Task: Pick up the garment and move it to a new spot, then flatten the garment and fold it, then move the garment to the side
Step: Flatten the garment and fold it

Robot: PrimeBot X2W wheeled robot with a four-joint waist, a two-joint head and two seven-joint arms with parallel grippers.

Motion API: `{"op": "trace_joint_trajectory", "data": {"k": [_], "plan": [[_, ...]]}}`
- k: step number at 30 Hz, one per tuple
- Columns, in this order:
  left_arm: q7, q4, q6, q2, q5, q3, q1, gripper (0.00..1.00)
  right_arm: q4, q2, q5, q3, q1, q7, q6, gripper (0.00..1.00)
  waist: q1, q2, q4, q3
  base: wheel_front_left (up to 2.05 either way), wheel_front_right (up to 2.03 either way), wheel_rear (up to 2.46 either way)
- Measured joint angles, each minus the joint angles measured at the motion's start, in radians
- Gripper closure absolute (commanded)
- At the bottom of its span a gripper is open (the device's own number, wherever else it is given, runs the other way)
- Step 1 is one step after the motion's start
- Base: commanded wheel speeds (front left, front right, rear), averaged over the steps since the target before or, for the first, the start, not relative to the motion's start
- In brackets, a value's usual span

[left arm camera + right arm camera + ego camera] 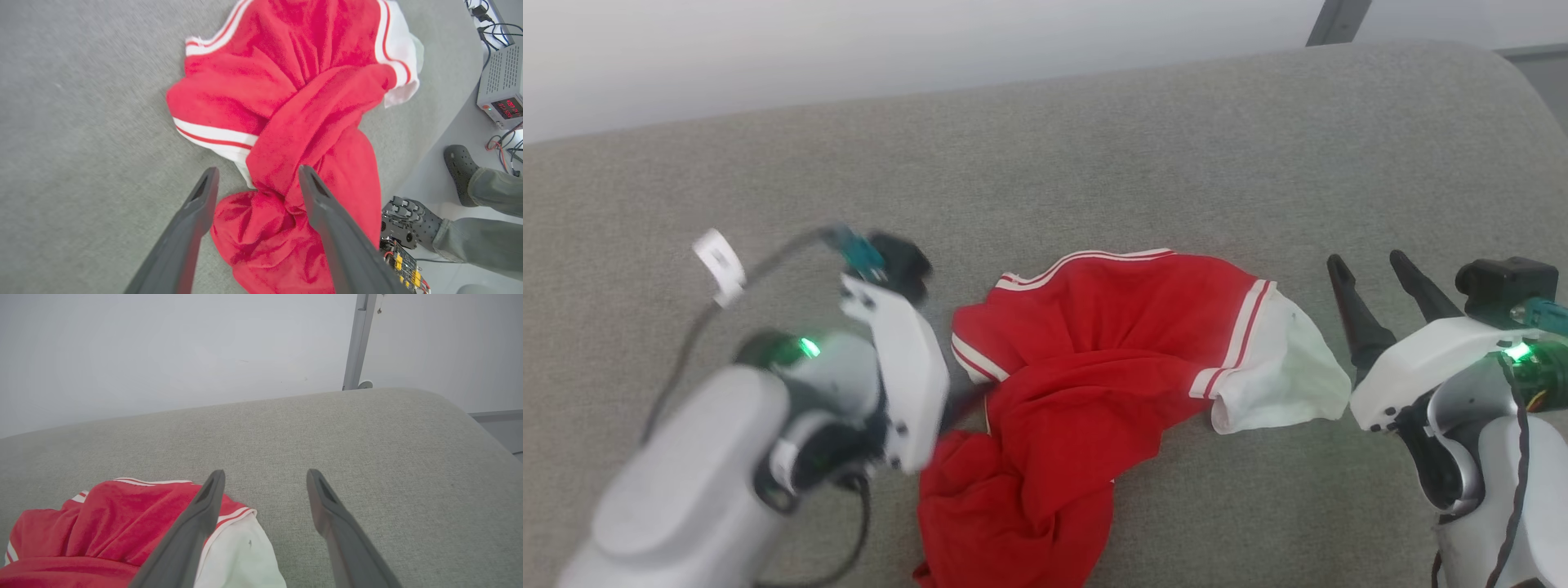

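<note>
1. Fingers of the left gripper are spread wide in the left wrist view. They straddle a twisted rope of red cloth and pinch none of it. The garment lies crumpled on the grey cushion, with striped trim showing on top and one end trailing toward the cushion's edge.
2. In the right wrist view, the right gripper is also parted and empty, poised over bare cushion. The garment's white sleeve lies just beside one finger.
3. In the head view, the garment sits heaped between the two arms, with the left wrist over its left side and the right gripper just clear of the sleeve.
4. The garment looks light, limp and slightly fleecy, so it should sag from any hold, resist slipping and tolerate firm pinching.
5. Lifting it by the twisted middle would probably keep it bunched. The striped shoulder seams, one per gripper, seem better holds for spreading it flat.
</note>
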Motion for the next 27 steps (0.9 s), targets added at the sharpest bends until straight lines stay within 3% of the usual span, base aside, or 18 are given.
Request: {"op": "trace_joint_trajectory", "data": {"k": [8, 13, 27], "plan": [[-0.012, 0.054, 0.023, 0.017, 0.010, 0.058, -0.105, 0.00, -0.001, 0.007, 0.005, 0.015, -0.018, -0.021, 0.000, 0.00, 0.0000, 0.0000, -0.021, 0.006, 0.00, 0.00, 0.00], [-0.041, 0.167, -0.001, 0.019, 0.041, 0.046, -0.140, 0.00, -0.004, 0.012, 0.004, 0.036, -0.036, -0.044, 0.000, 0.00, 0.0000, 0.0000, -0.041, 0.021, 0.00, 0.00, 0.00], [-0.055, 0.444, -0.034, -0.049, 0.029, 0.018, -0.187, 0.00, 0.013, 0.020, 0.008, 0.064, -0.072, -0.076, 0.000, 0.00, 0.0000, 0.0000, -0.090, 0.073, 0.00, 0.00, 0.00]]}}
